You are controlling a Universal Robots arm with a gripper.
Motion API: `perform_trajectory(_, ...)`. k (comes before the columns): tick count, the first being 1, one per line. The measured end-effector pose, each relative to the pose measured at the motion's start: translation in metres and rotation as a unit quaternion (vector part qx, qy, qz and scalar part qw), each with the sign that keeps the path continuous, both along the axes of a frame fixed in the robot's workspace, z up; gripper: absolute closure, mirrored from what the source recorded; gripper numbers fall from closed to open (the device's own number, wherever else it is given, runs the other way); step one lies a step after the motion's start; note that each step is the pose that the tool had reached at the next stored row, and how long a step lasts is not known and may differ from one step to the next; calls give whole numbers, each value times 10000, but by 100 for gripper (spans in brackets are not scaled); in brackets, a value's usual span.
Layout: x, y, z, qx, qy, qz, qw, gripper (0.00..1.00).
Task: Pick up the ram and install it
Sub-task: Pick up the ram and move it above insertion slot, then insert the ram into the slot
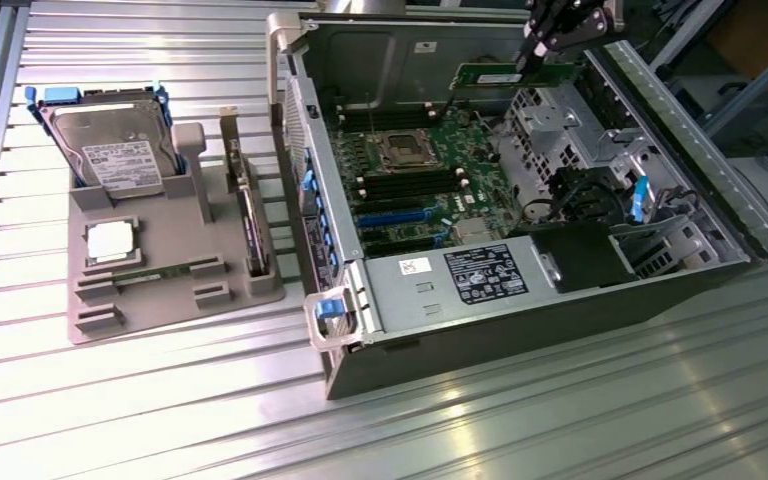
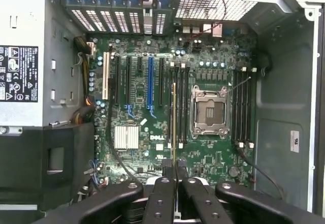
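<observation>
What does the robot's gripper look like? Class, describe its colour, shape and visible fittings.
The gripper is black: two slim inner fingers flanked by two broader outer links, all flat bars with rounded ends and round pivot pins.

The gripper (image 1: 539,58) is seen near the top of the exterior view, toward its right, hung from above with its dark fingers pointed downward. In the wrist view the black fingers (image 2: 160,197) are drawn close together, and the ram (image 2: 174,122) is pinched edge-on between them.
</observation>
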State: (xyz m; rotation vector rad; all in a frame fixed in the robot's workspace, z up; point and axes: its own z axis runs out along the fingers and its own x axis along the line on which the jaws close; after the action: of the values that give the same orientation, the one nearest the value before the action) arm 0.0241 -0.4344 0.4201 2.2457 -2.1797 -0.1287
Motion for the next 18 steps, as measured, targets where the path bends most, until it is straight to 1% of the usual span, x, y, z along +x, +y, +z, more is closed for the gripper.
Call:
perform_trajectory(2,0,0,-59,-1,0,0,10000,88)
perform_trajectory(5,0,0,-109,-1,0,0,10000,88)
perform_trajectory(15,0,0,-113,-1,0,0,10000,88)
perform_trajectory(18,0,0,-132,0,0,0,10000,88)
